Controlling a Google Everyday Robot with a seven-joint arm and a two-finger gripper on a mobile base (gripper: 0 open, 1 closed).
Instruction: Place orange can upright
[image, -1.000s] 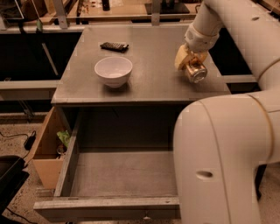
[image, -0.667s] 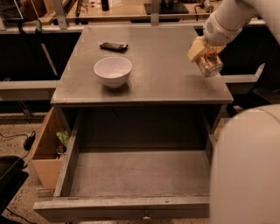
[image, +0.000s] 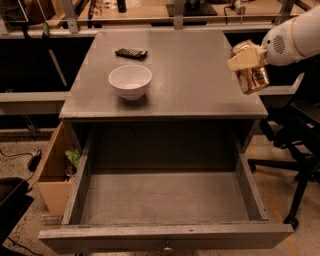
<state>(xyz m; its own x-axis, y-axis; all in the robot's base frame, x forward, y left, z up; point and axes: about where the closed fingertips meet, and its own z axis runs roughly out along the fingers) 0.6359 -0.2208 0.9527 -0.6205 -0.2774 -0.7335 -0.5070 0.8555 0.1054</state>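
My gripper (image: 246, 59) hangs over the right edge of the matte grey table (image: 190, 80), its cream fingers (image: 239, 62) clamped on the orange can (image: 254, 77). The can is a shiny, mottled gold cylinder, held tilted just under the fingers. I can't make out any lettering on it. A smooth, round white bowl (image: 130, 81) stands well apart, to the left.

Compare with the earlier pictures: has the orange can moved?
Yes. Gripped by the hand, the orange can has shifted right, away from the white bowl, and now hangs at the right edge of the table.
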